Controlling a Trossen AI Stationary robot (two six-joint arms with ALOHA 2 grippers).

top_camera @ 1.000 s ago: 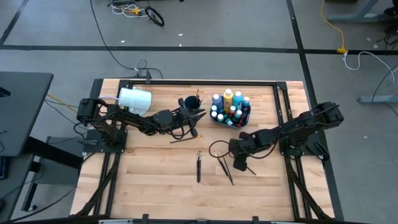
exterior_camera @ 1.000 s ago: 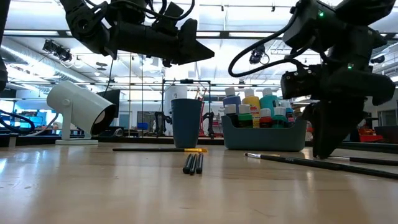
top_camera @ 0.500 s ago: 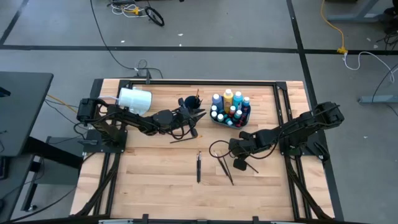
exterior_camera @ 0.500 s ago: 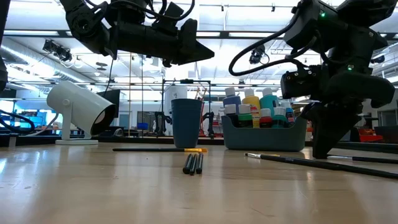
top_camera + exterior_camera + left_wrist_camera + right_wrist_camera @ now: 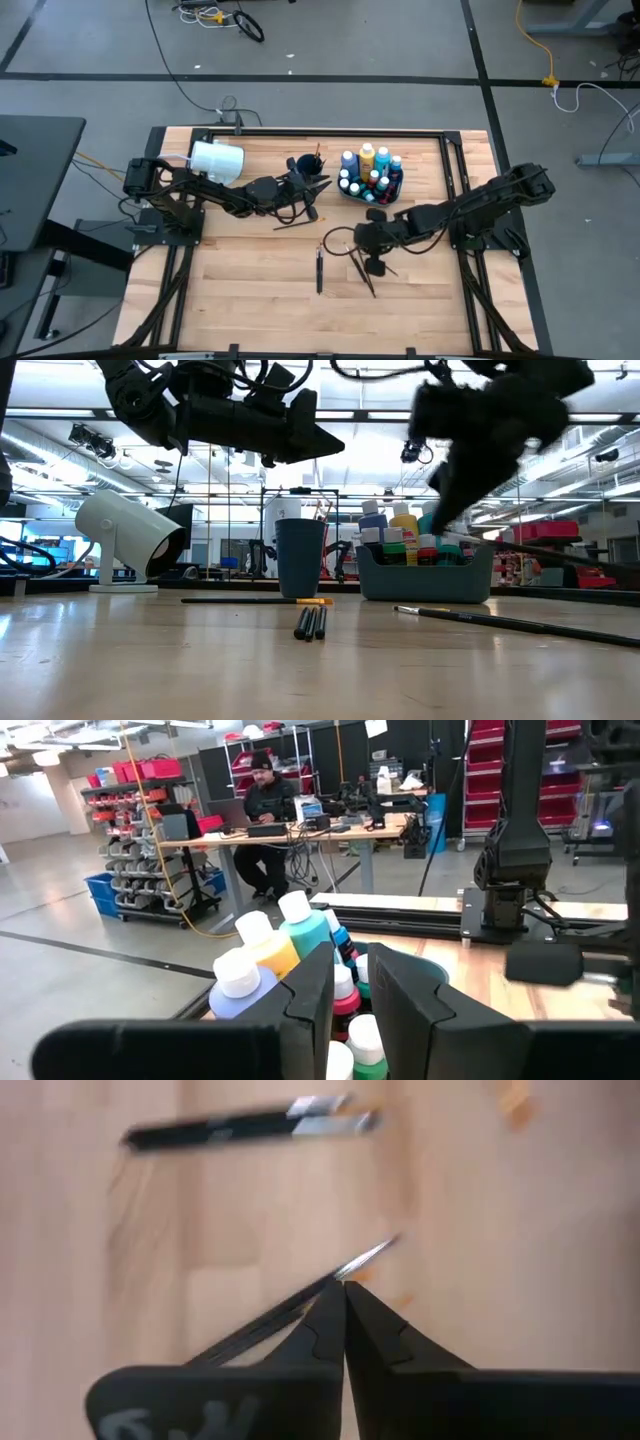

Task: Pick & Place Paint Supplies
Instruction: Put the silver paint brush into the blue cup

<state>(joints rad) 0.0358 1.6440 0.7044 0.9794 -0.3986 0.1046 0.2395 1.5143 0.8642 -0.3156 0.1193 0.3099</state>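
Observation:
My right gripper [image 5: 374,264] hangs above the table's middle, shut on a thin dark paintbrush [image 5: 560,552]. More dark brushes [image 5: 319,268] lie flat on the wood left of it, and another one [image 5: 500,621] lies below it. White-capped paint bottles [image 5: 368,170] stand in a dark blue caddy [image 5: 425,575] at the far middle. Beside the caddy is a blue cup [image 5: 299,557] with brushes in it. My left gripper [image 5: 350,990] is held level above the cup, pointing at the bottles; its fingers stand a narrow gap apart with nothing between them. My right gripper pinches the brush's shaft [image 5: 316,1294] between its two fingertips, a short way behind the metal ferrule end [image 5: 376,1251]. The fingers slant down from above and lie across the brush. The brush is lifted clear of the table, close to level, its long handle [image 5: 590,560] sticking out sideways.
A large white cylinder [image 5: 216,160] on a stand sits at the far left. An orange-tipped brush [image 5: 255,600] lies in front of the cup. A black rail frame [image 5: 340,133] borders the far and side edges. Bare wood spreads along the near edge.
My right gripper has shut on a brush lying on the table. It has then risen and drifted toward the table's left edge, tipping as it went. The brush has come off the wood and now hangs clear.

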